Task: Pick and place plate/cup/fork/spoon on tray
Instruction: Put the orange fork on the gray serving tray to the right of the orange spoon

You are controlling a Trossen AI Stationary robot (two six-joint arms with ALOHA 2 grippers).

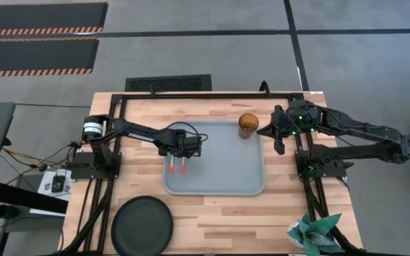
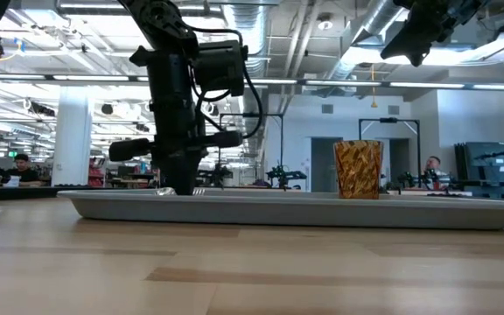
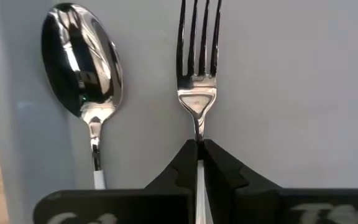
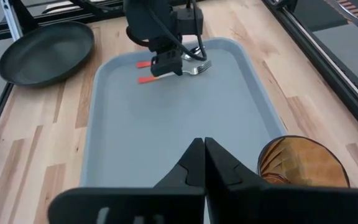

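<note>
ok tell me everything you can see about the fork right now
The fork is slim, with shiny silver metal tines and neck and an orange-red handle. It lies flat on the pale blue-grey tray, near the tray's left side, parallel to the spoon and apart from it, handle end toward the plate. The left gripper is closed on its neck just behind the tines. Nothing else touches it but the tray.
</note>
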